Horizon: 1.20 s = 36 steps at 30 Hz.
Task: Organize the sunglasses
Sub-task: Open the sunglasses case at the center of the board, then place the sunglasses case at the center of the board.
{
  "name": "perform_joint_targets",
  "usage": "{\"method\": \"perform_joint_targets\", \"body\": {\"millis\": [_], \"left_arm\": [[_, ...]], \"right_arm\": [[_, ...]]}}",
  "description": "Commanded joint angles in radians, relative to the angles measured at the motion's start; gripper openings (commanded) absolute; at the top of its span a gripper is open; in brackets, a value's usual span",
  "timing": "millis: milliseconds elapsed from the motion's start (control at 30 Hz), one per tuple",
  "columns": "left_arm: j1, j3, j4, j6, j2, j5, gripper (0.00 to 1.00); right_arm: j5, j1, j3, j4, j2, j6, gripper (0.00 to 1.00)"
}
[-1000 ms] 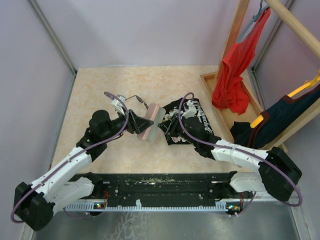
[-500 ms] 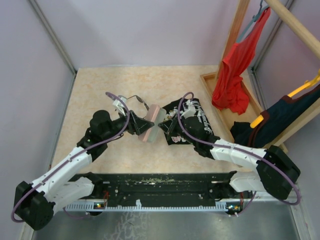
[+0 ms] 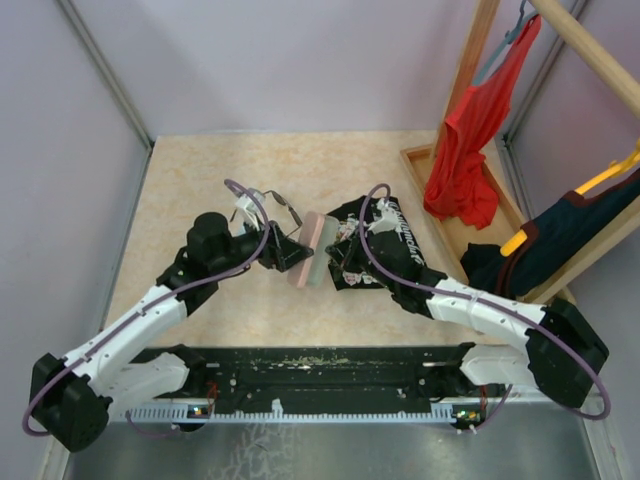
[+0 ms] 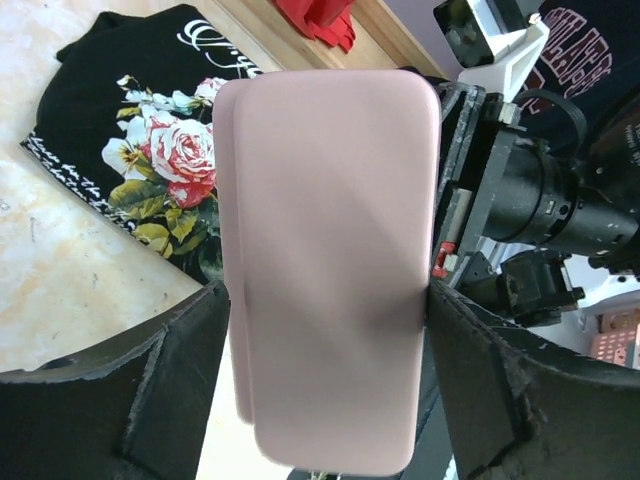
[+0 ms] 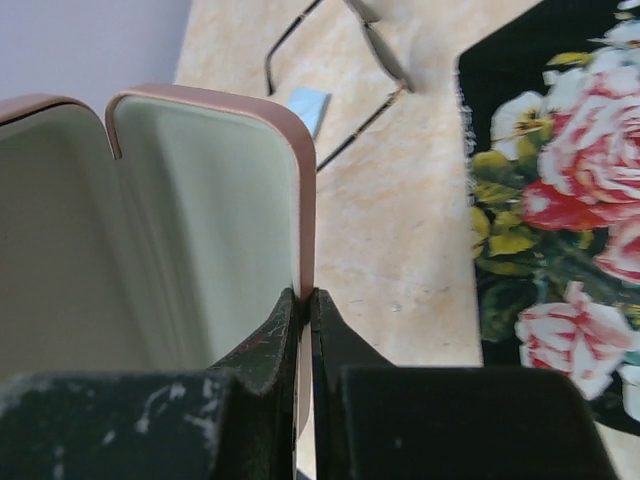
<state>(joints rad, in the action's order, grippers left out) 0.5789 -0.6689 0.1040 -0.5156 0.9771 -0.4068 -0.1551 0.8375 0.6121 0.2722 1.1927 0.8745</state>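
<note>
The pink oblong case (image 3: 310, 249) is between both arms at mid-table. My left gripper (image 3: 292, 255) is opening to let go of the case (image 4: 330, 260), which is still between its jaws. My right gripper (image 3: 330, 254) is shut on the thin edge of one case half (image 5: 305, 200); the case is open and shows a pale green lining (image 5: 190, 230). The thin dark wire-framed sunglasses (image 3: 272, 203) lie on the table behind the left gripper, also in the right wrist view (image 5: 375, 45). A small light-blue cloth (image 5: 308, 108) lies beside them.
A black T-shirt with roses (image 3: 385, 240) lies under the right arm, also in the left wrist view (image 4: 150, 130). A wooden rack (image 3: 470, 70) with a red garment (image 3: 465, 140) stands at the right, and dark clothes (image 3: 560, 235) hang lower right.
Both grippers and the case have shifted a little to the right and nearer. The sunglasses have not moved.
</note>
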Motion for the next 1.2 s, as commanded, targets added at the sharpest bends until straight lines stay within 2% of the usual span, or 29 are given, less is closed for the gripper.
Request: {"method": "perform_joint_targets", "body": {"millis": [0,67,167,400,600,733,900,1167], "left_arm": [[-0.01,-0.077,-0.073,0.094,0.005,0.067,0.87],[-0.01,-0.092,-0.099,0.109,0.005,0.093,0.96],[-0.01,-0.106,-0.122,0.12,0.0,0.124,1.0],[-0.01,-0.13,-0.208,0.143,-0.021,0.211,0.99],[-0.01,-0.148,-0.36,0.095,-0.074,0.463,0.98],[-0.01,-0.157,-0.439,0.076,-0.125,0.562,0.98],[-0.011,-0.146,-0.511,0.052,-0.175,0.615,0.98],[-0.011,-0.095,-0.533,0.035,-0.215,0.597,0.99]], "right_arm": [[-0.092,-0.005,0.065,-0.1,-0.05,-0.056,0.0],[-0.104,-0.005,0.075,-0.133,-0.048,-0.069,0.0],[-0.115,-0.006,0.084,-0.167,-0.046,-0.078,0.0],[-0.117,-0.005,0.11,-0.231,-0.011,-0.052,0.0],[-0.062,-0.005,0.176,-0.279,0.08,-0.022,0.0],[0.002,0.009,0.25,-0.299,0.206,0.011,0.0],[0.003,0.044,0.317,-0.29,0.347,0.088,0.0],[0.018,0.059,0.359,-0.273,0.508,0.158,0.0]]}}
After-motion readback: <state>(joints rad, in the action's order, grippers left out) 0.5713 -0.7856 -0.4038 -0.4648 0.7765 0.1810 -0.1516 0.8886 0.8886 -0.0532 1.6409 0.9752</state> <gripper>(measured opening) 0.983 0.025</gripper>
